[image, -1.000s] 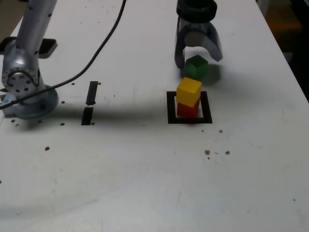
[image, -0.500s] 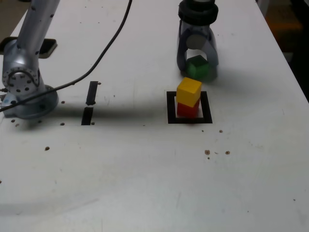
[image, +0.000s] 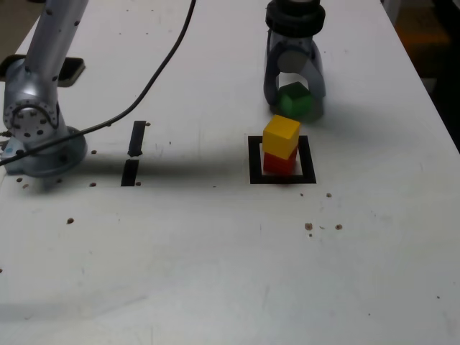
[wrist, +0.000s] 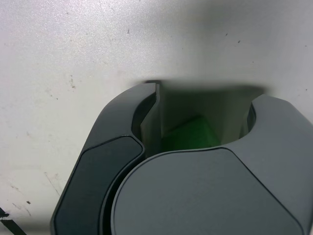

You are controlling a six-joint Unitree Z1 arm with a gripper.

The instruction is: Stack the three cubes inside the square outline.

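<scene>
A yellow cube sits on a red cube inside the black square outline on the white table. Just behind the outline, the green cube rests on the table with my gripper shut on it, one finger on each side. In the wrist view the green cube shows between the two dark fingers, mostly hidden by the gripper body.
Two short black strips lie at the exterior view's left of the outline. The arm's base and a black cable stand at the far left. Small dark specks dot the table.
The gripper's fingers have come together around the green cube, from wide apart a second ago. The cube and the yellow-on-red stack have not moved.
</scene>
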